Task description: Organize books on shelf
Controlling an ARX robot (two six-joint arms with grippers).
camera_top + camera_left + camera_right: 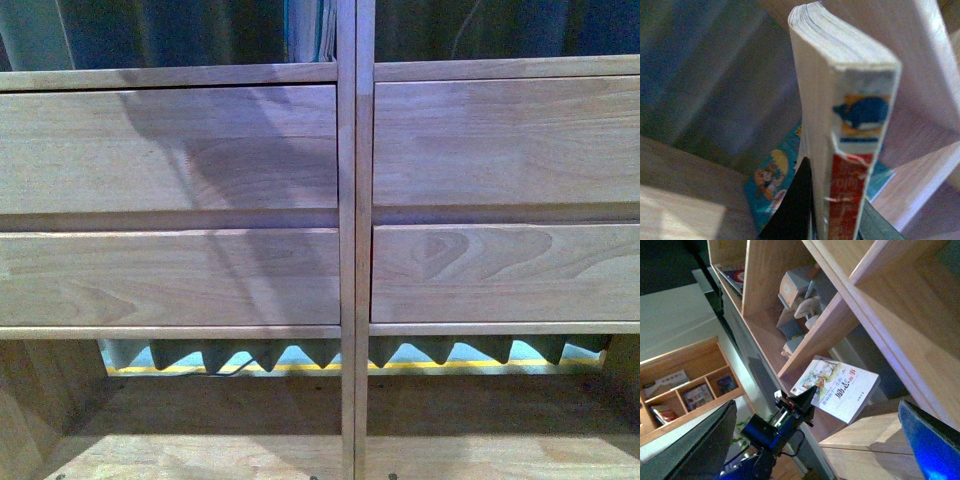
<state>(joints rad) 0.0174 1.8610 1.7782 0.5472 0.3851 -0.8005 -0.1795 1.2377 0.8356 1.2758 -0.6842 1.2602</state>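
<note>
Clamped in left claw (837, 210): one thick book (840, 85), white page block, spine printed with a blue whale above red. Black fingers (796, 200) pressed against both faces. Held within an open compartment of the shelf (837, 327), with a teal-covered book (771, 182) standing upright on the wood just beyond. Spread wide apart on right claw (817, 407): both fingers (695, 450). In front view, four drawer fronts (170, 150); at 12 o'clock, page edges of standing books (312, 28) beside the centre upright (346, 240).

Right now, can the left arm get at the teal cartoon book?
Probably not. The left gripper is shut on the white-paged book, which sits between it and the teal cartoon book.
</note>
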